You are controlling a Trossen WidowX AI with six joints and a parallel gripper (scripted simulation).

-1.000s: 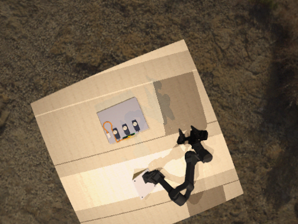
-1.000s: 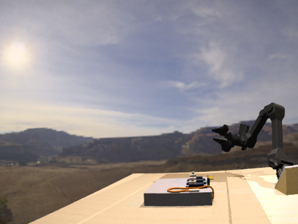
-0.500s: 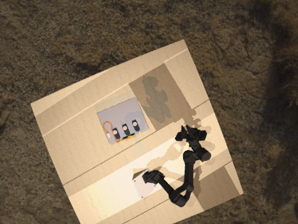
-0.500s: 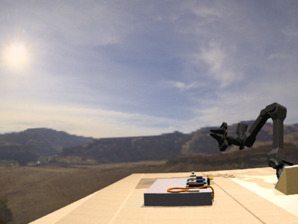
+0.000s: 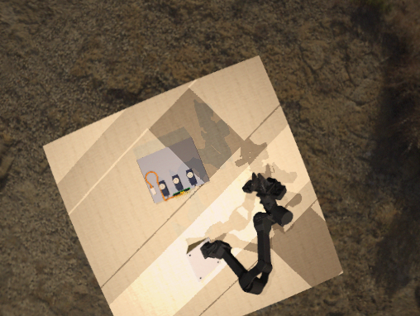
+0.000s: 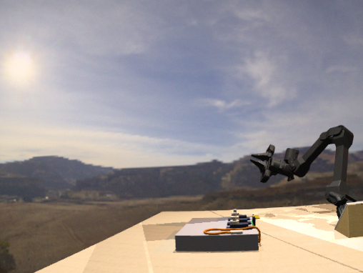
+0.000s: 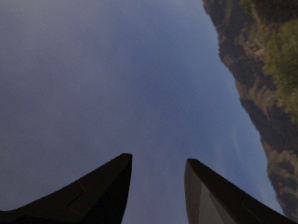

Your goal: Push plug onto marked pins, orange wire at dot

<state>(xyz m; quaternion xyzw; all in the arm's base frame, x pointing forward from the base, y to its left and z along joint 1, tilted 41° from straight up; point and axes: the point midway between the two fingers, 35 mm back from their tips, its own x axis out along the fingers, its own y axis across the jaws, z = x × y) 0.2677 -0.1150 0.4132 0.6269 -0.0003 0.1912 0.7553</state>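
Observation:
The grey holder (image 5: 165, 159) (image 6: 214, 243) lies on the table. A dark blue servo (image 5: 164, 189) sits near its left end, with an orange lead (image 5: 151, 172) (image 6: 214, 229) looped beside it. The small pale plug (image 5: 153, 191) (image 6: 236, 232) lies on the holder at the lead's end. A green strip (image 5: 178, 193) (image 6: 254, 222) with yellow pins (image 5: 183, 193) (image 6: 256, 216) is at the near edge; the dot and plug holes are too small to see. My gripper (image 5: 258, 175) (image 6: 251, 158) (image 7: 158, 165) is partly open and empty, raised well above the table, to the right of the holder.
Two more dark servos (image 5: 177, 182) (image 5: 191, 177) stand in the holder. The arm's base stands on a pale plate (image 5: 201, 267) at the table's near side. The table (image 5: 95, 165) (image 6: 304, 246) carries broad shadows. The wrist view shows only sky and hills beyond the fingers.

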